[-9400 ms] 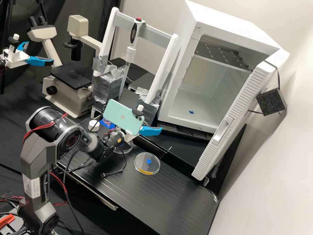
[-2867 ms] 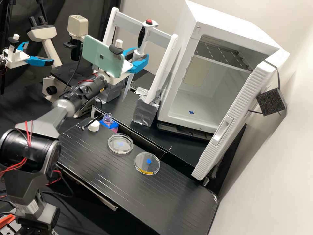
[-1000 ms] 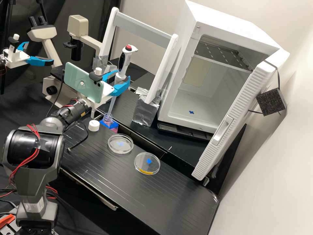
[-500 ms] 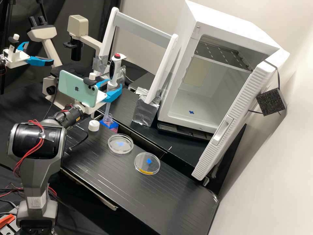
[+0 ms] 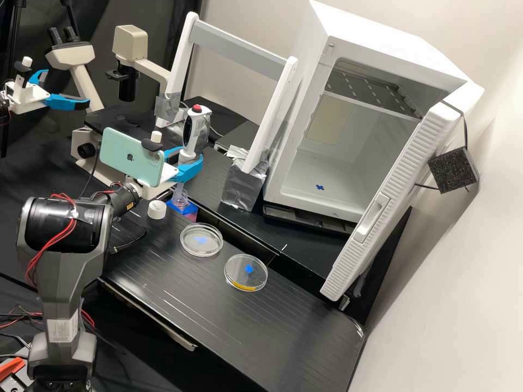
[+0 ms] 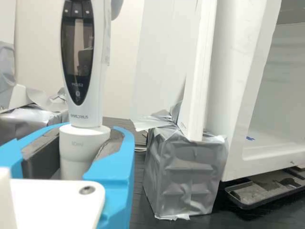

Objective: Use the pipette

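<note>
Grips pipette (image 5: 192,130) with 2 blue fingers (image 5: 189,172) closed snugly, high view's upper left, tip (image 5: 179,190) inside bottle (image 5: 181,201); likely about to draw liquid, then needs straight, steady lifting.

The high view looks forward and slantwise down over the table (image 5: 218,316) from well back; the wrist view looks nearly level, close behind the end effector (image 5: 189,158). Both catch the pipette (image 5: 190,133), silver-wrapped block (image 5: 242,188) and white cabinet (image 5: 381,43).
</note>
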### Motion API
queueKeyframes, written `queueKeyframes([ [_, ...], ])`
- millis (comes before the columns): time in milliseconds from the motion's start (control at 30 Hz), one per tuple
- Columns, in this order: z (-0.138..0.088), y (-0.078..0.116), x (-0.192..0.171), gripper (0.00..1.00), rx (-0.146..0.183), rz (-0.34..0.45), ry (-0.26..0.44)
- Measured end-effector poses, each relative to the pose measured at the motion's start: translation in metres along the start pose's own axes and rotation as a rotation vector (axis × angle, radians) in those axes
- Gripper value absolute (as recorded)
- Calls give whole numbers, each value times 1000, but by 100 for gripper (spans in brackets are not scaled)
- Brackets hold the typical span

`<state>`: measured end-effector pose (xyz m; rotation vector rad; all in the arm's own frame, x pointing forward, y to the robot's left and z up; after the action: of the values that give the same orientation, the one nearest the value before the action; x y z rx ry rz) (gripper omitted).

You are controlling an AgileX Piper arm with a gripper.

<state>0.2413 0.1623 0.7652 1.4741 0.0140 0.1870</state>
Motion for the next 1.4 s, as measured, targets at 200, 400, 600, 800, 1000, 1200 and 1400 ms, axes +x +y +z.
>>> queueKeyframes([
  [200,-4,8,-2,0,17,13,15],
  [400,-11,29,-8,0,51,63,52],
  [600,-20,55,-18,0,87,124,93],
  [800,-28,71,-28,0,81,156,135],
  [1000,-33,95,-41,0,96,165,183],
  [1200,-30,117,-49,0,50,175,245],
  [1400,-8,122,-52,0,-40,186,224],
])
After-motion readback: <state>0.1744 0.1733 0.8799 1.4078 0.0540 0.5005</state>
